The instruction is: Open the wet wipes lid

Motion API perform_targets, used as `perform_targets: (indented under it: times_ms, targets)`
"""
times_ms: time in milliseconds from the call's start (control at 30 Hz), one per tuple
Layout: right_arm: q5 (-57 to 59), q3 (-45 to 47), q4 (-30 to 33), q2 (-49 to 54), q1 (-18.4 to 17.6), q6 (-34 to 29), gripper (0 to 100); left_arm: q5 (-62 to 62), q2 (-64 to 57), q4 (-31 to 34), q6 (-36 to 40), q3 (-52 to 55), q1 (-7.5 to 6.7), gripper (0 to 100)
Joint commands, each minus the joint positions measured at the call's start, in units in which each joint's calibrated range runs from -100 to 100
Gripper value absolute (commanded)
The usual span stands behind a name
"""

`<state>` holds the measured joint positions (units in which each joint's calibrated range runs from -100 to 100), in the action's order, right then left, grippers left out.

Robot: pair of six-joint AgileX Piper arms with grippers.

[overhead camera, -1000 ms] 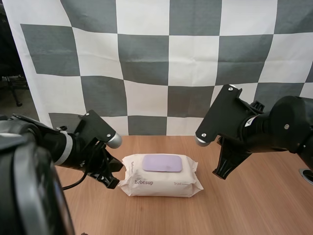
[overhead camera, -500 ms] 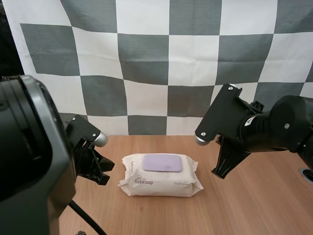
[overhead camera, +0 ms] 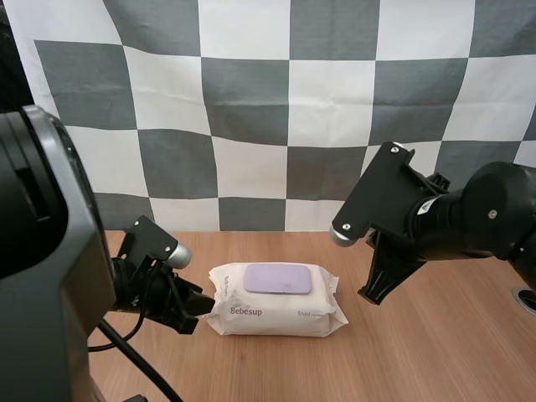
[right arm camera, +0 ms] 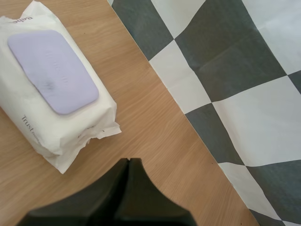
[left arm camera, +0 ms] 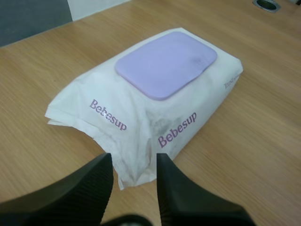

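Note:
A white "Bebesup" wet wipes pack (overhead camera: 276, 314) lies flat mid-table, its lilac lid (overhead camera: 278, 279) closed on top. My left gripper (overhead camera: 198, 306) sits low at the pack's left end. In the left wrist view its fingers stand apart, open (left arm camera: 134, 165), and the crimped end of the pack (left arm camera: 141, 113) reaches in between the tips, with the lid (left arm camera: 167, 63) beyond. My right gripper (overhead camera: 370, 293) hangs just off the pack's right end, above the table. Its fingers (right arm camera: 128, 162) lie together as one wedge, shut on nothing, near the pack (right arm camera: 56, 120) and its lid (right arm camera: 51, 70).
The wooden table (overhead camera: 435, 352) has bare room in front of and to the right of the pack. A small round dark hole (overhead camera: 528, 300) sits at its right edge, also seen past the pack as a dark hole (left arm camera: 267, 4).
My left arm drew back, then came in low to the pack's left end, and its fingers went from shut to apart. The right arm barely shifted. The pack stayed put.

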<state>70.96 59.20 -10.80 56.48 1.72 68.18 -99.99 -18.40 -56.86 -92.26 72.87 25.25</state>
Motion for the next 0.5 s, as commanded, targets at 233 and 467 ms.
perform_targets:
  times_ms: [233,467]
  targets:
    - [0.8,0.0,-1.0,0.0,0.0,0.0,0,0.0,0.0,-0.8,-1.0,0.1,-5.62,59]
    - [1.4,0.0,-0.9,0.0,0.0,0.0,0,12.3,0.0,-1.6,0.1,0.6,-9.98,59]
